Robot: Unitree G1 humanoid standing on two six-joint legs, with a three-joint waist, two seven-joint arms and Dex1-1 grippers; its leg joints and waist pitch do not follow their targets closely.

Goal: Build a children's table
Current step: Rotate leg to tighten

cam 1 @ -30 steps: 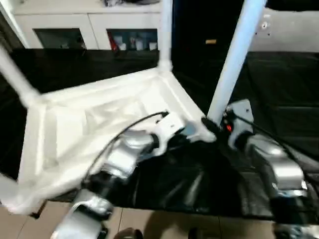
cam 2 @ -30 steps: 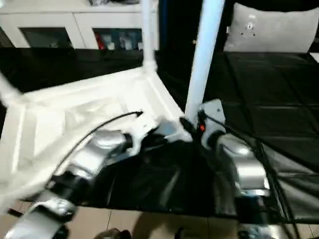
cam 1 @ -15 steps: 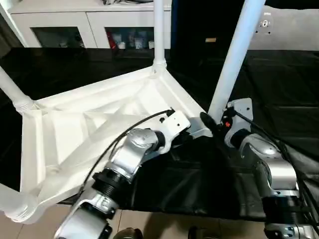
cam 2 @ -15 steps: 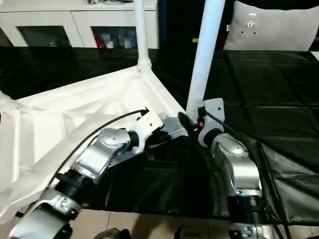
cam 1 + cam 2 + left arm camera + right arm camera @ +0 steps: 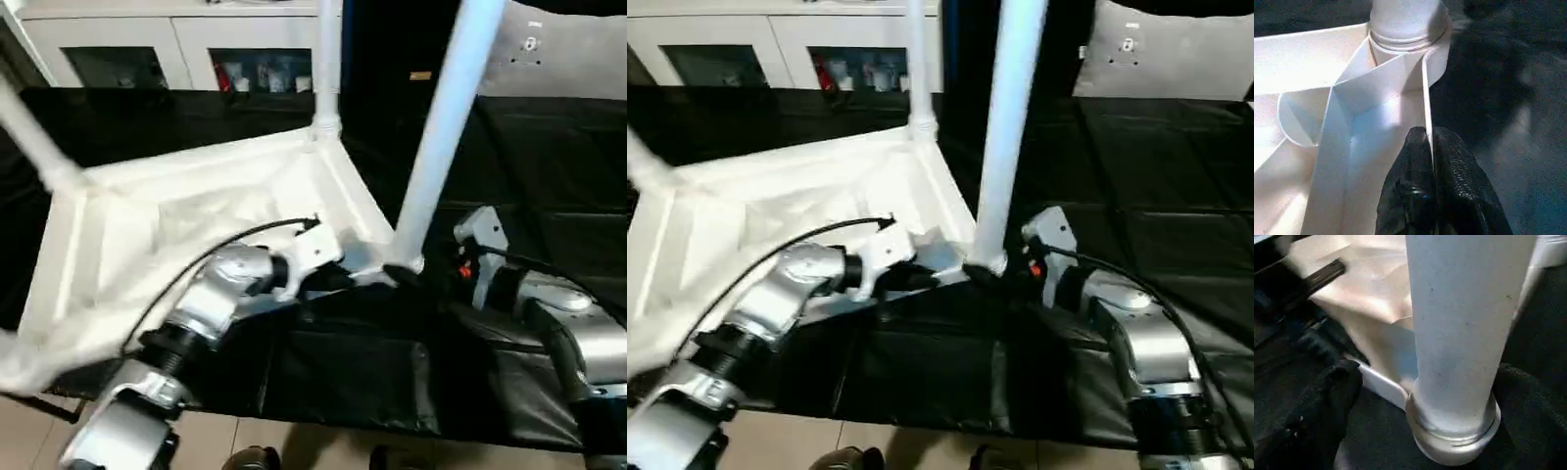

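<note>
My left gripper (image 5: 1430, 161) is pinched on the table (image 5: 176, 211) rim beside a corner socket. My right gripper (image 5: 1420, 396) stands wide open around the near leg (image 5: 441, 127), fingers (image 5: 1322, 406) clear of it.

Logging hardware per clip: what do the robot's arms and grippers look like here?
Both forearms are silver metal with black joint rings. A black cable loops over the left arm; the right arm has a grey wrist bracket with a red light. The left gripper has black textured fingers.

Children's table (image 5: 196, 206) upside down on worktable (image 5: 549, 166), legs up, left gripper (image 5: 1429, 147) on its near rim by corner leg (image 5: 441, 127), right gripper (image 5: 1415, 396) either side of that leg, cabinets (image 5: 186, 59) behind.
</note>
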